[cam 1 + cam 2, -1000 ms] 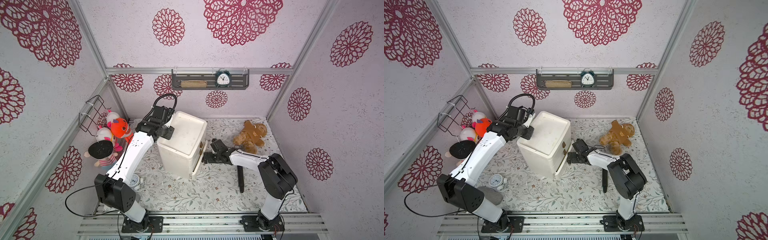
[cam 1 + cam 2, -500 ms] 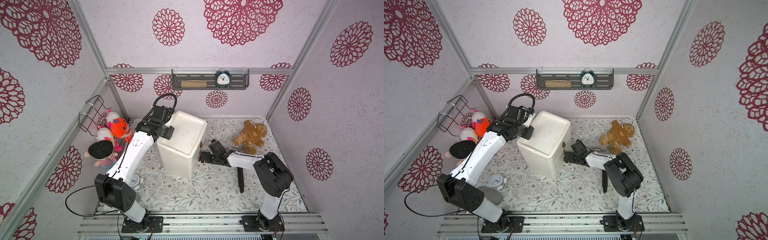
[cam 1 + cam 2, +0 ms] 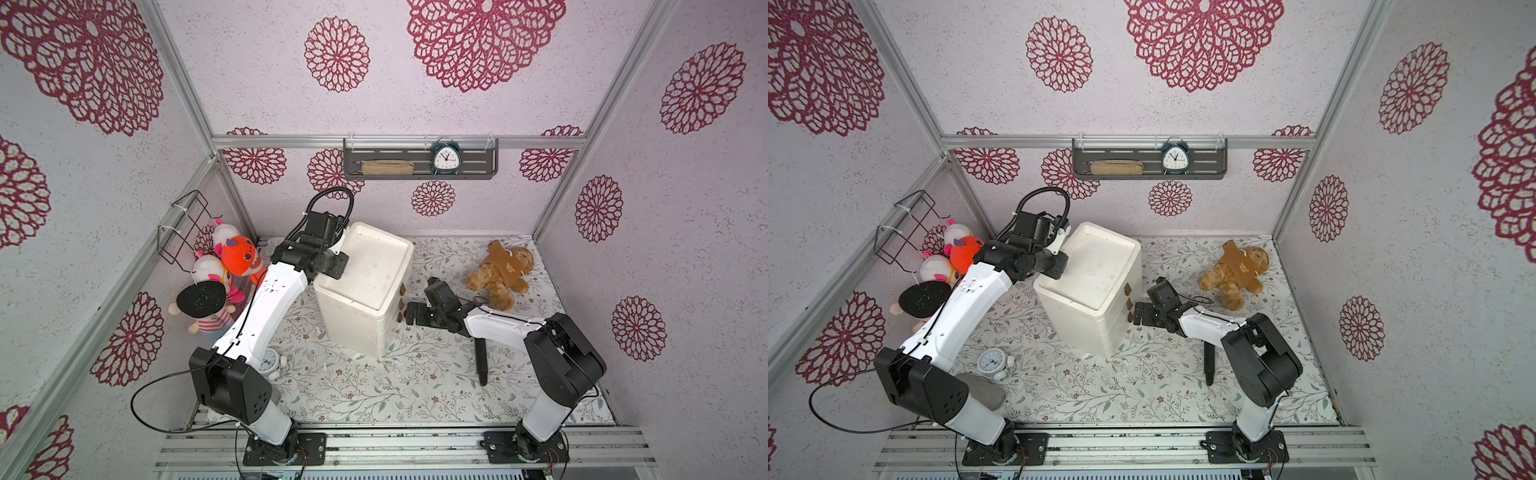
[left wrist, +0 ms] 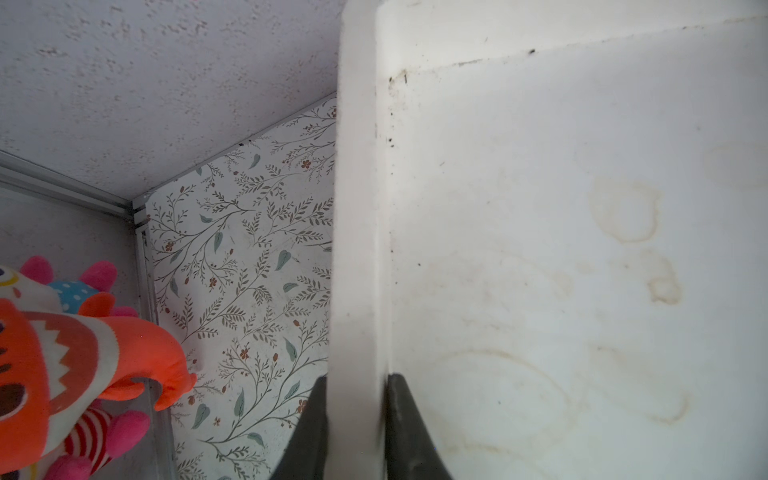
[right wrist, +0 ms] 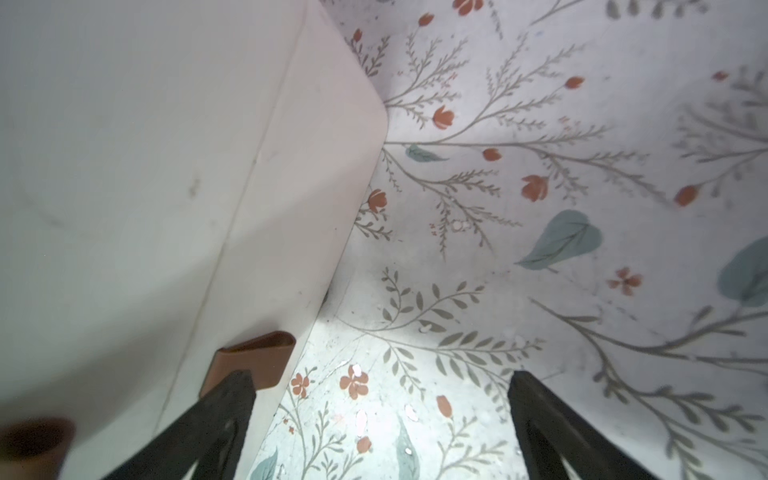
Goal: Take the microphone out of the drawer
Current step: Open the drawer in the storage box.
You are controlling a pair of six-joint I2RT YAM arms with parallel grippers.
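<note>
The white drawer cabinet stands mid-floor, all drawers shut, brown tab handles on its front. My left gripper is shut on the raised rim of the cabinet's top, one finger on each side; both top views show it. My right gripper is open and low by the bottom drawer's front, one finger touching its brown handle. A slim black microphone lies on the floor mat under the right arm, outside the drawer.
A brown teddy bear lies behind the right arm. Plush toys pile at the left wall below a wire basket. A small white alarm clock stands near the left arm's base. On the back wall, a shelf holds a clock.
The bottom drawer stood pulled out a second ago and is now shut. My open right gripper moved left toward the cabinet with it. The left arm held still.
</note>
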